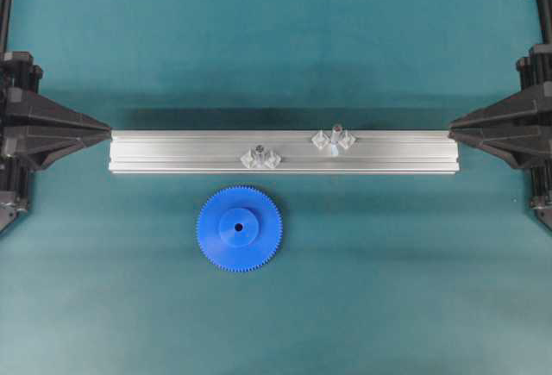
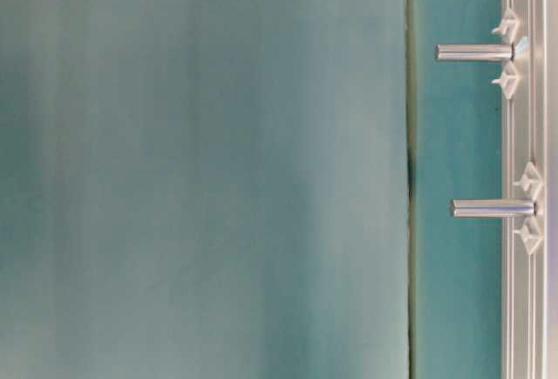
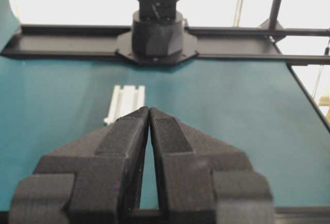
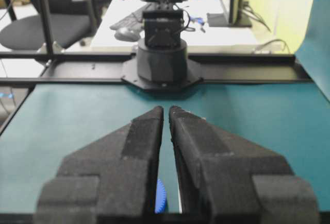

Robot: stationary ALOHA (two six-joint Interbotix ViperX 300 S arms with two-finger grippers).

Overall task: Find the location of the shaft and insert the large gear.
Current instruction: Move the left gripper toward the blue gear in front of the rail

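The large gear (image 1: 239,228), a bright blue toothed disc with a raised hub, lies flat on the teal mat just in front of the aluminium rail (image 1: 172,153). The shaft (image 1: 335,136), a tall silvery pin on a clear winged mount, stands on the rail right of its middle. My left gripper (image 1: 109,127) hovers high above the rail's left end, shut, its tips touching (image 3: 149,109), with nothing held. My right gripper (image 1: 450,123) points at the rail's right end, shut and holding nothing (image 4: 166,109). A sliver of the gear (image 4: 161,195) shows low between its fingers.
A dark-tipped pin (image 1: 259,155) on a similar clear mount stands on the rail left of the shaft. The rail's end (image 3: 125,100) lies well below my left fingertips. Black arm bases stand at both table ends. The table-level view shows two pins side by side.
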